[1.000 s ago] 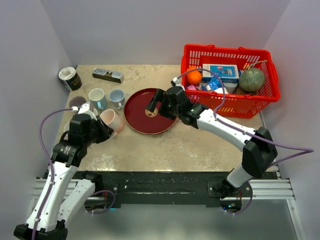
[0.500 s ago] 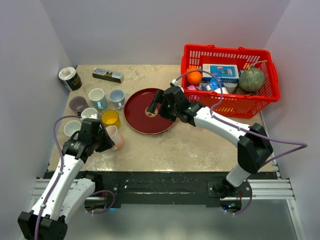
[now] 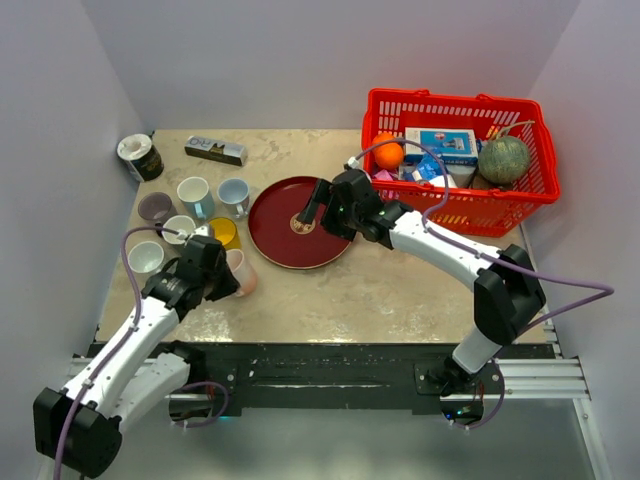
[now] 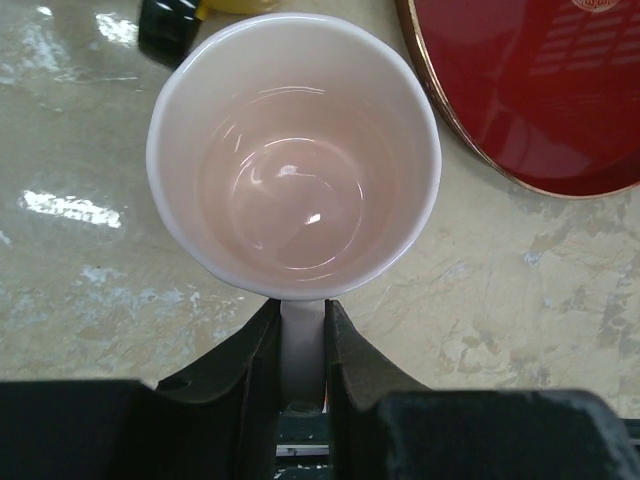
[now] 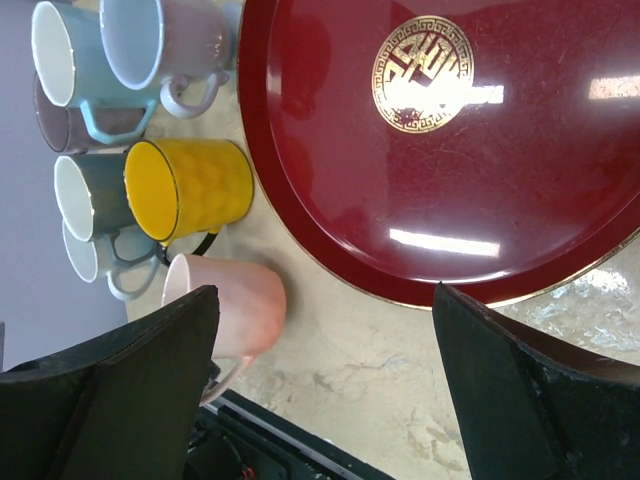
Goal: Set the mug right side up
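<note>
The pink mug (image 4: 293,155) fills the left wrist view with its mouth turned up at the camera and the table behind it. My left gripper (image 4: 302,335) is shut on the mug's handle, a finger on each side. From above, the mug (image 3: 241,272) sits just right of the left gripper (image 3: 218,277), near the front left of the table and beside the yellow mug (image 3: 223,232). Whether its base touches the table I cannot tell. My right gripper (image 5: 330,390) hangs open over the near edge of the red plate (image 5: 450,150), with nothing between its fingers.
Several upright mugs cluster at the left, among them a light blue one (image 3: 193,190) and a purple one (image 3: 155,207). A red basket (image 3: 460,215) of groceries stands at the back right. A small box (image 3: 215,150) and a tin (image 3: 140,157) lie at the back left.
My left arm has carried the pink mug toward the table's near edge and turned it mouth up, uncovering the yellow mug. The right arm has barely moved.
</note>
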Tool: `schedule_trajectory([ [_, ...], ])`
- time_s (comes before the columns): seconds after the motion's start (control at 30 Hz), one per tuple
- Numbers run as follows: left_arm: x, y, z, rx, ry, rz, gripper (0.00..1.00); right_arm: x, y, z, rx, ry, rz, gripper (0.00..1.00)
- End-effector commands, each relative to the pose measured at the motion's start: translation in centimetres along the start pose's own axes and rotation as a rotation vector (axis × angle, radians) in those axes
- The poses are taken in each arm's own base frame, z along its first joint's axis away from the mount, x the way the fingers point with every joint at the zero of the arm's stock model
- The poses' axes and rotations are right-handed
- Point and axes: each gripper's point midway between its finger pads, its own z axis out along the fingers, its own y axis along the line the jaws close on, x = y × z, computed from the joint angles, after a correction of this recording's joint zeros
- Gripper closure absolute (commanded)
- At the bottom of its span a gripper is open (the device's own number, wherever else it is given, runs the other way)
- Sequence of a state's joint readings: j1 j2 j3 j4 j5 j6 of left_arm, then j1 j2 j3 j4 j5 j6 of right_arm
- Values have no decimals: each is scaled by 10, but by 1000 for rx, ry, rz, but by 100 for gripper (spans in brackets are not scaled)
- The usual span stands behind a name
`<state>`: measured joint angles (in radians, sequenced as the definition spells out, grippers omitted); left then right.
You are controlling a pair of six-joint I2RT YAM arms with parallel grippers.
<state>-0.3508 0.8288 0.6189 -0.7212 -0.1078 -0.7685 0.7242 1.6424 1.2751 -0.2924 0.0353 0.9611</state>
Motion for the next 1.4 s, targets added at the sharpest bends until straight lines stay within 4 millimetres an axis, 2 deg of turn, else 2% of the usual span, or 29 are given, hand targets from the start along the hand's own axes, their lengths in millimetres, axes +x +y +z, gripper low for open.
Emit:
schedule_trajectory([
  [0.0, -17, -33, 7, 59, -138, -11, 100, -7, 10, -1, -21, -2, 5, 9],
  [0.2, -4, -27, 11, -14, -196, 22, 100, -10, 9, -1, -21, -5, 4, 9],
  [0.43, 21, 5, 26, -133, -200, 37, 99, -14, 5, 0, -18, -6, 5, 9],
  [0.5, 28, 8, 28, -145, -190, 38, 89, -14, 3, 0, -13, -5, 7, 9],
  [0.53, 30, 8, 28, -146, -189, 45, 73, -14, 3, 1, -11, -6, 7, 9],
  [0.63, 29, 5, 25, -134, -196, 43, 48, -15, 0, 1, -3, -6, 8, 9],
  [0.7, 27, 3, 22, -127, -203, 51, 39, -15, 1, 0, -6, -5, 4, 7],
  [0.77, 21, -2, 16, -123, -216, 59, 13, -16, 2, -2, -15, -12, 0, 6],
  [0.8, 20, -3, 14, -121, -217, 65, 8, -17, 2, -3, -15, -18, -2, 6],
  [0.83, 14, -10, 9, -106, -224, 63, 3, -19, 2, -4, -17, -28, -3, 6],
  [0.9, 11, -14, -1, -98, -218, 82, 1, -23, 5, -9, -24, -44, -15, 5],
  [0.93, 3, -24, -11, -73, -229, 73, 1, -26, 6, -12, -20, -54, -21, 5],
  [1.0, -4, -29, -27, -49, -230, 118, 1, -31, 8, -19, -28, -72, -39, 4],
  [1.03, -17, -43, -42, 0, -250, 114, 1, -31, 10, -22, -34, -73, -52, 4],
  [1.07, -22, -41, -54, 2, -259, 122, 1, -33, 12, -26, -49, -78, -80, 4],
  [1.1, -29, -44, -64, 13, -274, 142, 1, -37, 17, -36, -71, -95, -93, 4],
  [1.13, -45, -55, -83, 54, -310, 132, 1, -35, 15, -41, -80, -103, -117, 3],
  [1.2, -55, -55, -101, 56, -323, 171, 1, -38, 17, -54, -111, -134, -134, 3],
  [1.23, -65, -61, -117, 84, -346, 162, 1, -42, 17, -71, -135, -174, -138, 3],
  [1.3, -68, -56, -127, 64, -340, 189, 1, -53, 11, -88, -124, -248, -157, 2],
  [1.37, -74, -51, -142, 61, -351, 192, 1, -60, 4, -114, -122, -320, -172, 1],
])
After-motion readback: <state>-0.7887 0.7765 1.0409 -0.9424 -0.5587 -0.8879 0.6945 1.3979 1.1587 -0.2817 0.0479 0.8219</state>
